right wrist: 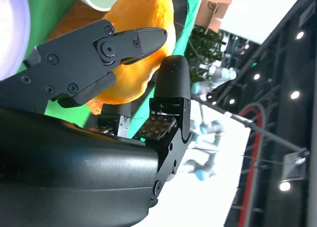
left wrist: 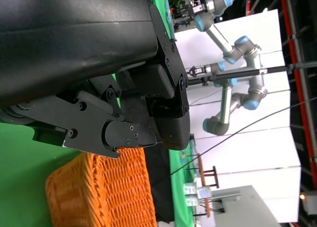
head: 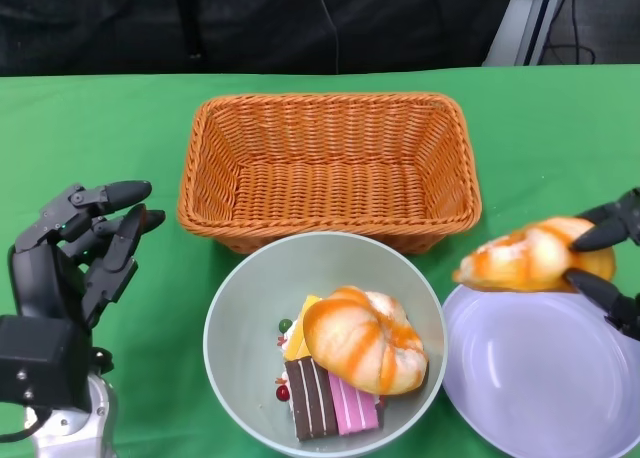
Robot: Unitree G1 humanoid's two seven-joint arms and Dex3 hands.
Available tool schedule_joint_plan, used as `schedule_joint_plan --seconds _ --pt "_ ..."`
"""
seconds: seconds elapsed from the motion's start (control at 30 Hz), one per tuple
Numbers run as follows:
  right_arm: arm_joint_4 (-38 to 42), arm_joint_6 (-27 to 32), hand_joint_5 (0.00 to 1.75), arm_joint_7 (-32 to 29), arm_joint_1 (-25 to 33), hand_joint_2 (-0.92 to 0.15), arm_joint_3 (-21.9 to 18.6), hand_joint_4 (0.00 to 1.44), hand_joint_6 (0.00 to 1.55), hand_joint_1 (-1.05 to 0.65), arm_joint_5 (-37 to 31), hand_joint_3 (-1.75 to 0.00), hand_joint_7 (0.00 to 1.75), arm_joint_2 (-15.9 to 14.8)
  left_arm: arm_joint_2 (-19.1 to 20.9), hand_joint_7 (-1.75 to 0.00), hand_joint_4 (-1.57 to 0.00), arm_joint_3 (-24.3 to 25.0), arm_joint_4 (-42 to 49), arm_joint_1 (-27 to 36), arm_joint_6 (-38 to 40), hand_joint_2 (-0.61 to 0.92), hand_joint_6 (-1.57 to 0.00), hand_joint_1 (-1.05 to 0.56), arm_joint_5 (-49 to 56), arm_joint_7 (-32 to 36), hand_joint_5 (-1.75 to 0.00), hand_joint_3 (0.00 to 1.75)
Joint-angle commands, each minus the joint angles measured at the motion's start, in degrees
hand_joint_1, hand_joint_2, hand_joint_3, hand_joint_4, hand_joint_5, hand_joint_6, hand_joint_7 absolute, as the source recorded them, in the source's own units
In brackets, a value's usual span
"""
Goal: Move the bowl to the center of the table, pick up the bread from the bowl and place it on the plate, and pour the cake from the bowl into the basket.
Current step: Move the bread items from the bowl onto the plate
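A pale green bowl (head: 250, 308) sits at the table's front middle. It holds a glazed bread (head: 368, 340), a striped slice of cake (head: 332, 400) and small fruit bits. My right hand (head: 612, 263) pinches a second glazed bread (head: 525, 257) in the air over the far rim of the lavender plate (head: 540, 378). That bread (right wrist: 136, 53) fills the space between the fingers in the right wrist view. Behind the bowl stands the orange wicker basket (head: 330, 168), with nothing in it. My left hand (head: 85, 253) hovers closed to the left of the bowl, holding nothing.
The green cloth (head: 120, 128) covers the table. The basket's front rim nearly touches the bowl's far edge. In the left wrist view the basket (left wrist: 99, 187) shows beyond the fingers. Dark drapes and a metal frame (head: 520, 18) lie past the table's back edge.
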Motion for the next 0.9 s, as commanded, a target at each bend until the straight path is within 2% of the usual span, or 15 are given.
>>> schedule_joint_plan --seconds 0.03,0.1,0.2,0.4,0.6,0.73,0.9 --pt "-1.91 4.22 1.45 2.25 1.36 -0.91 -2.26 0.66 0.69 -0.03 3.36 -0.46 1.10 0.40 0.22 -0.57 -1.02 0.27 -2.01 0.64 -0.10 0.92 -0.97 -0.18 -0.37 -0.58 -0.51 0.25" --pt "-3.80 9.24 1.45 3.66 2.86 -0.92 -3.00 0.66 0.71 -0.05 6.12 -0.46 1.07 0.74 -0.25 -0.58 -0.99 0.34 -3.36 0.74 0.57 0.92 -0.97 -0.17 -0.83 -0.63 -0.56 0.24" --pt "-5.43 13.51 1.47 5.20 4.31 -0.92 -4.33 0.68 0.71 -0.07 7.64 -0.49 1.07 1.50 -0.49 -0.67 -0.90 0.37 -4.66 0.88 1.18 0.92 -0.93 -0.16 -0.59 -0.27 -0.73 0.25" --pt "-9.17 21.67 1.51 7.81 6.03 -0.92 -6.52 0.70 0.69 -0.08 10.15 -0.50 1.12 2.44 -0.52 -0.70 -0.87 0.49 -5.83 0.95 1.90 0.92 -0.90 -0.18 0.32 0.38 -0.77 0.27" --pt "-12.21 33.19 1.52 10.46 6.62 -0.91 -7.95 0.69 0.69 -0.13 11.75 -0.50 1.11 0.27 -1.08 -0.76 -0.84 0.58 -7.57 1.34 2.84 0.92 -0.86 -0.15 -1.08 -0.97 -0.81 0.29" --pt "-14.84 39.61 1.53 7.39 7.11 -0.91 -8.30 0.69 0.70 -0.13 7.95 -0.46 1.11 -0.97 -1.13 -0.78 -0.83 0.53 -8.40 1.64 2.71 0.92 -0.86 -0.15 -0.65 -0.78 -0.83 0.29" --pt "-18.98 55.60 1.52 1.79 6.76 -0.92 -7.75 0.62 0.63 -0.12 3.24 -0.42 1.12 -4.66 -1.24 -0.79 -0.83 0.55 -9.30 2.01 3.15 0.92 -0.86 -0.15 -0.38 -0.56 -0.84 0.29"
